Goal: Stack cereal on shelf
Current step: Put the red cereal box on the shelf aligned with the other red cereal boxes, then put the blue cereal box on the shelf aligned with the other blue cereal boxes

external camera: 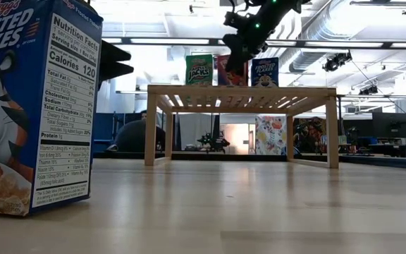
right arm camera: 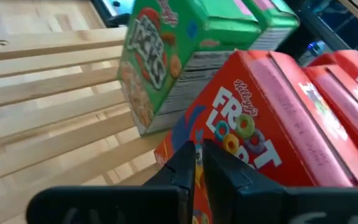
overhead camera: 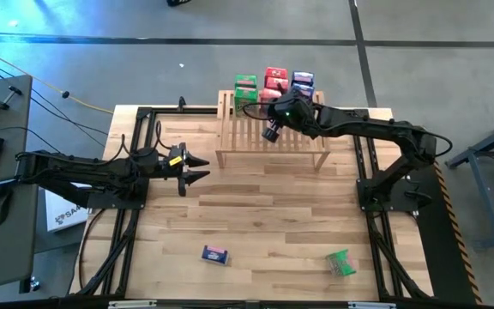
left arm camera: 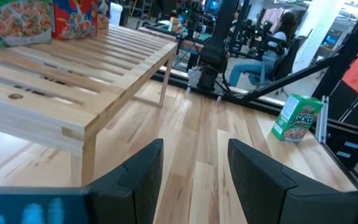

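1. On the far edge of the shelf (overhead camera: 273, 130) we see the stacked cereal (overhead camera: 274, 86): green, red and blue boxes standing upright in short rows, side by side with gaps between the rows.
2. Over those rows, just above the shelf's slats, hangs our right gripper (right arm camera: 199, 163). Its fingers are nearly together, tips against the face of a red Froot Loops box (right arm camera: 272, 118), and they clamp nothing.
3. Beside the shelf's left end, near its front leg and above the table (overhead camera: 264, 215), waits our left gripper (left arm camera: 194, 165). Its fingers are spread apart and empty.
4. Well in front of the shelf, near the table's near edge, two boxes are not yet shelved: a blue box (overhead camera: 216, 254) towards the left and a green box (overhead camera: 340, 263) towards the right. From the top camera we cannot tell whether they stand or lie.
5. We judge each box light, thin-walled and easy to dent, with printed card that may slip under hard fingers.
6. We would take a box across its two narrow sides, near the middle, squeezing gently so the card does not buckle.
7. Each box is a small rectangle with bright cartoon printing on the front and a plain nutrition panel on one narrow side.
8. A slat gap could tip a box set down crooked, we think.
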Robot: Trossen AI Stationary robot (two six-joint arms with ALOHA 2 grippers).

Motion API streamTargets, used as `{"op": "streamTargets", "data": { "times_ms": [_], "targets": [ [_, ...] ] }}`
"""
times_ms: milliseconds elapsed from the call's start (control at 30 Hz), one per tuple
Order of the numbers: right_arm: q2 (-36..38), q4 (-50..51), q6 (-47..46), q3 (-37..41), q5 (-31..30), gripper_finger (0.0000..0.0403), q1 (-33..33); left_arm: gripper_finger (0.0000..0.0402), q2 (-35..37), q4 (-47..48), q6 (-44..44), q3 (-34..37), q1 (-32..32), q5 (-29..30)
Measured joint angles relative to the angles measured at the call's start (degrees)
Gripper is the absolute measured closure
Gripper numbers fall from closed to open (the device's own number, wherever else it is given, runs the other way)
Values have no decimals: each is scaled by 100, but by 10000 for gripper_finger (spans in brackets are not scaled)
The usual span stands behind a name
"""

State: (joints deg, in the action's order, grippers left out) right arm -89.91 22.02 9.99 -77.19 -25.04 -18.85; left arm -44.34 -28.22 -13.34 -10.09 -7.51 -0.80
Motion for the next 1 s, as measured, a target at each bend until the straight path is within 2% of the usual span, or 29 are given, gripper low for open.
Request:
{"op": "streamTargets", "data": {
  "times_ms": [300, 433, 567, 833, 933, 1000],
  "targets": [
    [204, 137, -64, 0, -173, 382, 243, 232, 0, 194, 50, -2, 0, 0],
    [572, 569, -116, 44, 417, 395, 552, 232, 0, 189, 147, 0, 0, -1],
    [975, 66, -235, 642, 935, 400, 1019, 244, 0, 179, 207, 0, 13, -1],
    [1663, -2097, -702, 2574, 996, 402, 2148, 331, 0, 92, 379, 0, 109, -9],
    [1789, -2398, -1048, 2974, 840, 403, 2578, 378, 0, 91, 410, 0, 217, -24],
    [1854, -2331, -1259, 3080, 724, 403, 2868, 395, 0, 85, 399, 0, 272, -16]
  ]
}}
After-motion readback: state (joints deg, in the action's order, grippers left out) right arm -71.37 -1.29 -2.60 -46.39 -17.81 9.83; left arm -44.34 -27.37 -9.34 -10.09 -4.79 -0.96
